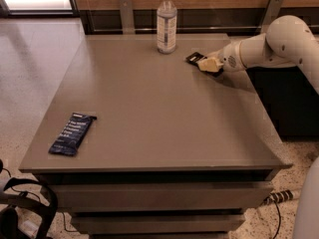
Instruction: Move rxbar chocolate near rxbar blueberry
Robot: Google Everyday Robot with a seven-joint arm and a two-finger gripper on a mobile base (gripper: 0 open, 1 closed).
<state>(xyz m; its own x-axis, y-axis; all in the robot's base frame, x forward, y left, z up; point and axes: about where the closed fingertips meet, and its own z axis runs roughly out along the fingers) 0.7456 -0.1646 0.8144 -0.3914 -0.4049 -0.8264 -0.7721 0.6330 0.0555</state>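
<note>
The rxbar chocolate, a flat black wrapper, lies at the far right of the grey table, mostly covered by my gripper. My gripper is down on it, its pale fingers over the bar's right end. The rxbar blueberry, a dark navy wrapper with pale text lines, lies flat near the table's front left corner, far from the gripper.
A clear water bottle with a white cap stands upright at the table's back edge, just left of the gripper. My white arm reaches in from the right. A wooden wall panel runs behind the table.
</note>
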